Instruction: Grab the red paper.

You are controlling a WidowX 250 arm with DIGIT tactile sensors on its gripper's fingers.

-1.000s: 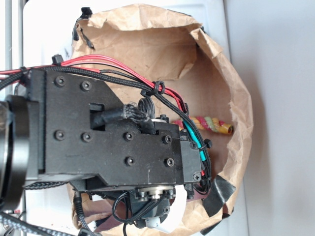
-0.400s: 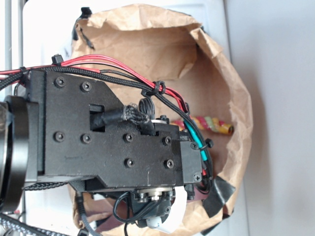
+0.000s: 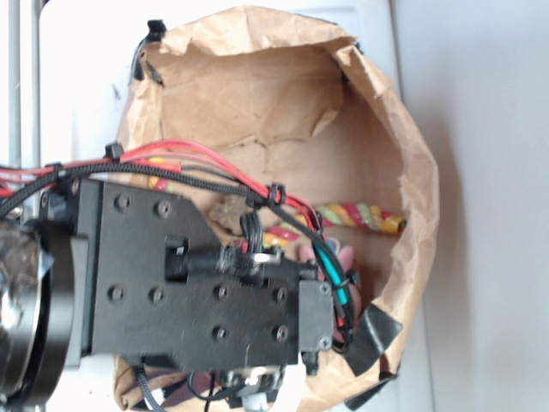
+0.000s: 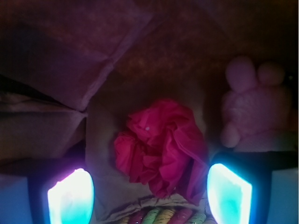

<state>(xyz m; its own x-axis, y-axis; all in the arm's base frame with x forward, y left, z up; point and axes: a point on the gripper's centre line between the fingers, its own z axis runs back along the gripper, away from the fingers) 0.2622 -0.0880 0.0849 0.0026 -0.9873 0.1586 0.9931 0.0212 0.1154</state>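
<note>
Inside a crumpled brown paper bag [image 3: 377, 103] on a white table [image 3: 77, 77], the gripper [image 4: 149, 193] hangs with jaws apart on either side of the red paper [image 4: 161, 147], which lies on the bag floor between a pink bunny [image 4: 254, 109] and a striped rope [image 3: 360, 215].

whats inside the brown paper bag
Red paper, a pink plush bunny and a twisted rope show; the arm covers the lower floor in the exterior view.
</note>
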